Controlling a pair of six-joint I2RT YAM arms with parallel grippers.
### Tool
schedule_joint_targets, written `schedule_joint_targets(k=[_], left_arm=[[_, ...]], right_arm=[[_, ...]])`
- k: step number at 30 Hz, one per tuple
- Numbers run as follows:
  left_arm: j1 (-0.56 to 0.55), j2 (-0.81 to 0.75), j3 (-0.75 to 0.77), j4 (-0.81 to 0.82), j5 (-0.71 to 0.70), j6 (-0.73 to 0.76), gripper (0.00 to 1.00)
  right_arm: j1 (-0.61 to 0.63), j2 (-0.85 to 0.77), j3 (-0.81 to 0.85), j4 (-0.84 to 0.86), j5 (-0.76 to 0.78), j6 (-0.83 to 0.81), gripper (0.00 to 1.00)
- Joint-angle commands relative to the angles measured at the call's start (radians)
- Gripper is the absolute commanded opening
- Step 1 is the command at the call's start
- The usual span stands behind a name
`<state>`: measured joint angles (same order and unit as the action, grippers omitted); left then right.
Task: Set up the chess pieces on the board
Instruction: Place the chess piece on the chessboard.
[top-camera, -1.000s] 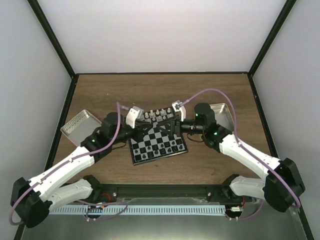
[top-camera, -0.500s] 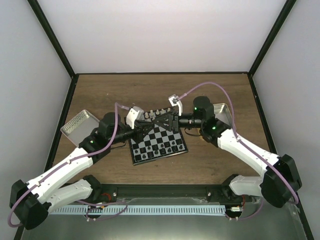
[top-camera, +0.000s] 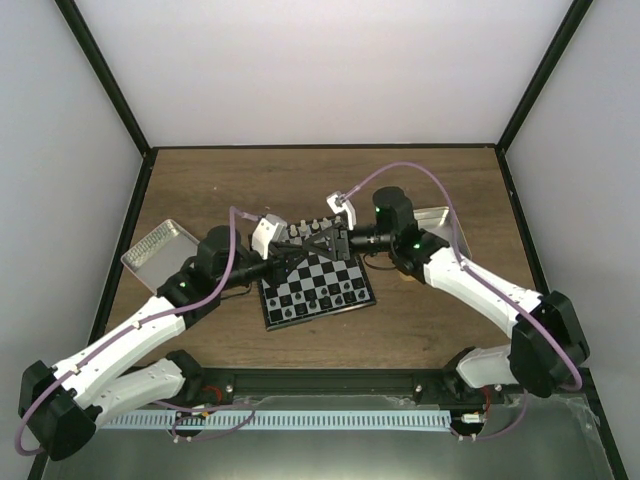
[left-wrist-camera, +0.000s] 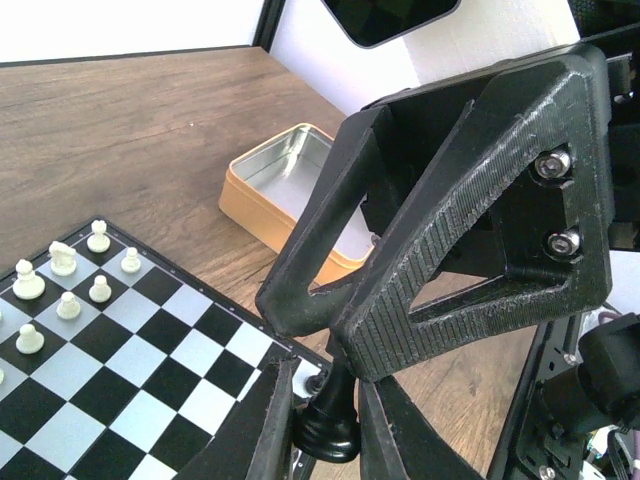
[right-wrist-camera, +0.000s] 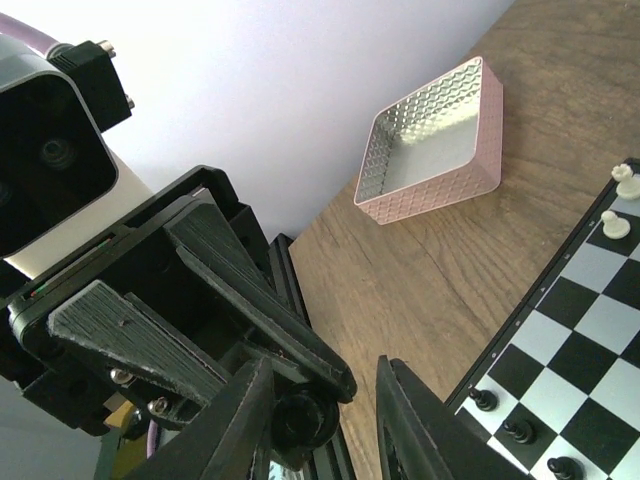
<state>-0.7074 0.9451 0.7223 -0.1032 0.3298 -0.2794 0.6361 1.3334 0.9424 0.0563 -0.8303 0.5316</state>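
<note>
1. As my two arms meet above the far side of the board (top-camera: 325, 280), which lies at the middle of the worktop (top-camera: 300, 180), one black piece (left-wrist-camera: 325, 432) hangs between them high above the squares.
2. My left gripper (left-wrist-camera: 325, 400) is clenched on that piece low down, at its round base. Both fingers press its sides in the left wrist view.
3. My right gripper (right-wrist-camera: 325, 395) faces it from the opposite side, with its fingers straddling the same piece. They stand parted, with a gap along one finger, so I judge that it grasps nothing.
4. The pose reads as a hand-over or a re-grip. Holding the base leaves the top free for my second pair of fingers, and keeping the piece off the squares spares the pieces already standing.
5. Cream pieces (left-wrist-camera: 65, 280) stand in two rows on the side of the board toward the worktop's far edge. I count at least seven in the left wrist view.
6. Three standing black pieces (right-wrist-camera: 518, 430) show in the right wrist view, along the side of the board toward the near edge. The top view is too small for a full count.
7. Two tins flank the board, the textured tin (top-camera: 155, 250) at the left edge and the plain tin (top-camera: 445, 225) toward the right edge. I judge that puts one within reach of each arm.
</note>
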Motion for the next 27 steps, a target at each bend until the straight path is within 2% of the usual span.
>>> schedule_joint_targets(k=[1, 5, 9, 13, 19, 21, 27], left_arm=[[0.0, -0.005, -0.004, 0.015, -0.017, 0.016, 0.1], [-0.001, -0.005, -0.002, 0.015, -0.015, 0.02, 0.1], [0.0, -0.008, -0.003, 0.016, -0.018, 0.02, 0.11], [0.0, -0.015, -0.006, 0.005, -0.072, 0.007, 0.18], [0.0, -0.03, -0.005, -0.046, -0.183, -0.02, 0.5], [0.0, -0.068, -0.008, -0.069, -0.244, -0.034, 0.57], [-0.001, -0.23, -0.007, -0.147, -0.507, -0.089, 0.68]], right_arm=[[-0.005, 0.023, 0.054, -0.048, -0.063, -0.015, 0.3], [-0.006, 0.042, 0.056, -0.051, -0.098, -0.006, 0.23], [-0.003, 0.058, 0.063, -0.042, -0.138, 0.018, 0.07], [-0.005, 0.047, 0.051, -0.003, -0.095, 0.045, 0.03], [-0.004, 0.025, 0.021, 0.014, 0.129, 0.028, 0.04], [0.004, 0.03, 0.012, 0.012, 0.216, -0.001, 0.04], [0.092, 0.047, 0.0, -0.011, 0.491, -0.106, 0.04]])
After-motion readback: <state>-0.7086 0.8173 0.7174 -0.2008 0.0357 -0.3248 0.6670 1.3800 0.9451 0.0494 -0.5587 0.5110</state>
